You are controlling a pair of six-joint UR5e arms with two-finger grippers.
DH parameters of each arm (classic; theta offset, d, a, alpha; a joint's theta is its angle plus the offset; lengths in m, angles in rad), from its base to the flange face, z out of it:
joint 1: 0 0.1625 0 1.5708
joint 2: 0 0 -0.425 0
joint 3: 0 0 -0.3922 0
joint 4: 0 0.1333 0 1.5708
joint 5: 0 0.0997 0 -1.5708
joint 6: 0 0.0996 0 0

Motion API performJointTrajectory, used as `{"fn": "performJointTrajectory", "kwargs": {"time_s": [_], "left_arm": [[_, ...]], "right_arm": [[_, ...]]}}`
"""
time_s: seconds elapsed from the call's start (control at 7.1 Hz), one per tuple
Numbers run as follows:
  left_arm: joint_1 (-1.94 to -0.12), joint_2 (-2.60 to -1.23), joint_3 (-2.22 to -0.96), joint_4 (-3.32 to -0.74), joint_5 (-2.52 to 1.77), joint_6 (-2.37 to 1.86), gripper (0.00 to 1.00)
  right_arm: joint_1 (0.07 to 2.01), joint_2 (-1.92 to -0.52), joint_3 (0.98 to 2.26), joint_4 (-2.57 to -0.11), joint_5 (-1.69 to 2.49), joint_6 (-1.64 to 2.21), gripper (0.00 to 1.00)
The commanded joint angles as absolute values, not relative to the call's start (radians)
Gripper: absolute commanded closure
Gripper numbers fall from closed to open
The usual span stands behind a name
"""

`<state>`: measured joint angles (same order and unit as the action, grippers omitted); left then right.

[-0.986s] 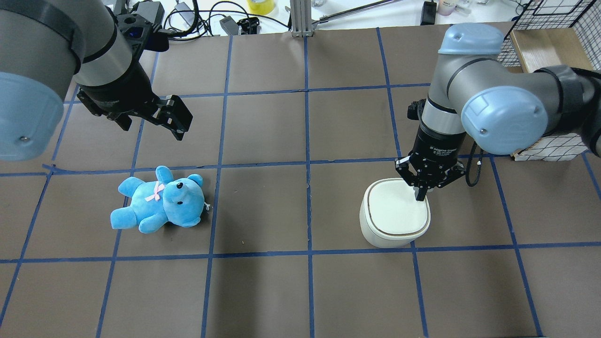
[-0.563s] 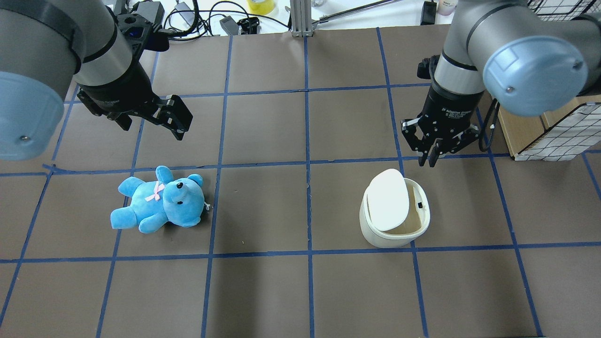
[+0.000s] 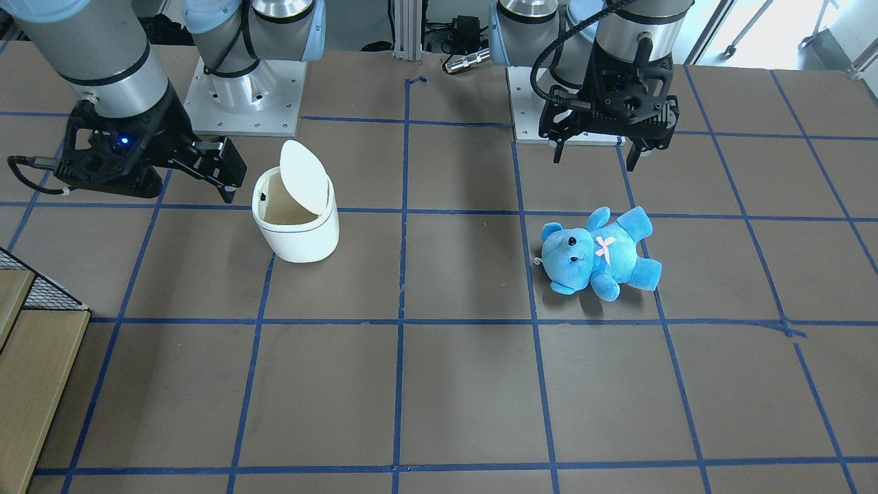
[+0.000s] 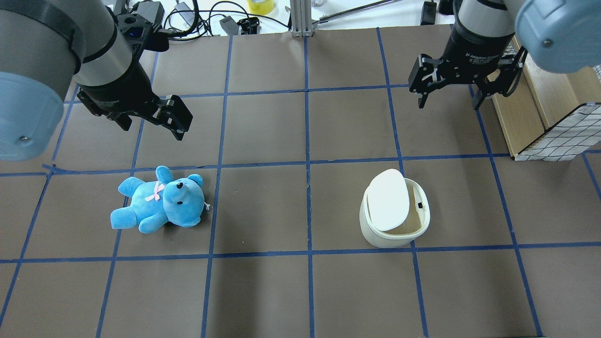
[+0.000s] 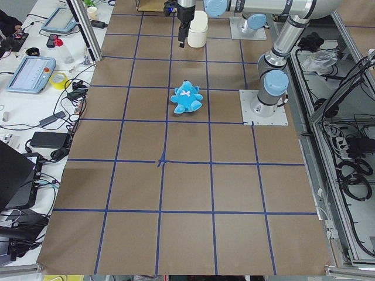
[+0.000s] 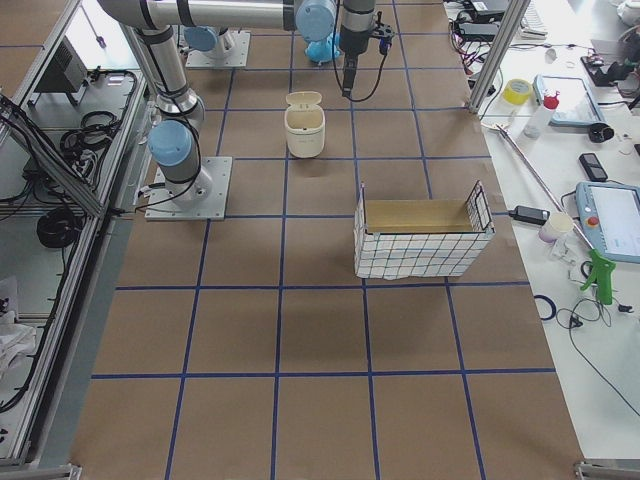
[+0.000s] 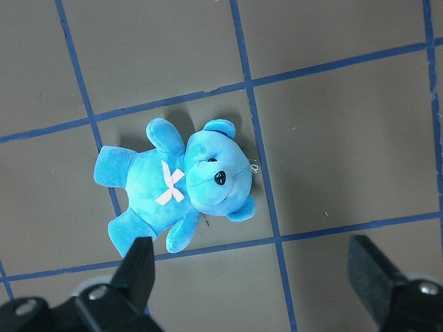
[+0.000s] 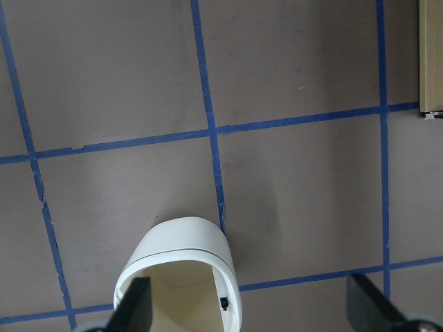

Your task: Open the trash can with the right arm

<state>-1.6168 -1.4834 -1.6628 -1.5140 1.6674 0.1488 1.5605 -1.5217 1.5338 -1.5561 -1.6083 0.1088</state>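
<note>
The white trash can [image 4: 375, 234] stands right of the table's middle with its flat lid [image 4: 386, 199] flipped up, so the beige inside shows. It also shows in the front view [image 3: 302, 240] and the right wrist view [image 8: 135, 277]. My right gripper [image 4: 448, 98] is open and empty, raised above the table beyond the can and apart from it. In the front view [image 3: 223, 168] it carries a blue light. My left gripper [image 4: 181, 123] is open and empty, hovering above and behind the blue teddy bear [image 4: 159, 199].
A wire-mesh basket with a wooden floor [image 4: 540, 108] stands at the table's right edge, close to my right arm. The teddy bear [image 3: 597, 250] lies on its back on the left half. Blue tape lines grid the brown table. Cables and tools lie along the far edge.
The lid was shut with my right gripper's closed fingertips pressing on it; it has flipped up. My right gripper has lifted, moved back away from the can and opened. The left arm has not moved.
</note>
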Motion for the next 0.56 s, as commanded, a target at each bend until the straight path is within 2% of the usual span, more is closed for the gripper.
{"fn": "performJointTrajectory", "kwargs": {"time_s": [0.0,0.42], "left_arm": [[-1.617,-1.483,-1.663,-1.514,1.667,0.149,0.0],[-1.617,-1.483,-1.663,-1.514,1.667,0.149,0.0]], "right_arm": [[1.562,-1.548,1.526,-1.56,-1.609,0.107,0.0],[1.569,-1.562,1.528,-1.557,-1.572,0.12,0.0]]}}
